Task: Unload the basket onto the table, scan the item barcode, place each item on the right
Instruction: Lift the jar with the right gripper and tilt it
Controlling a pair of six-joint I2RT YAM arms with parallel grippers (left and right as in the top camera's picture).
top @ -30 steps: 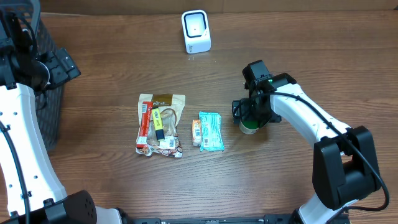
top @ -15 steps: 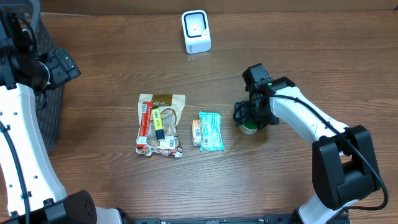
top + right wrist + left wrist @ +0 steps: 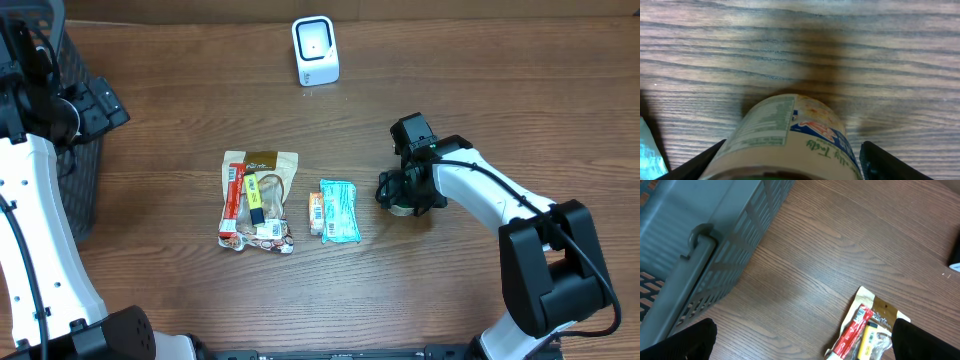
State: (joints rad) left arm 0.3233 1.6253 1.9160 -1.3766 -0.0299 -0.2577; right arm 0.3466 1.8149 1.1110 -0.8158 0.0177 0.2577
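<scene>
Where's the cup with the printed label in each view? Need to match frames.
Overhead: cup right of centre, mostly hidden.
Left wrist: not in it.
Right wrist: cup at bottom centre, label facing the camera.
Shared landmark: teal packet, left of the cup in both.

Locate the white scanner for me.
Overhead view: the white scanner stands at the table's far edge, near the middle, beyond the teal packet.
</scene>
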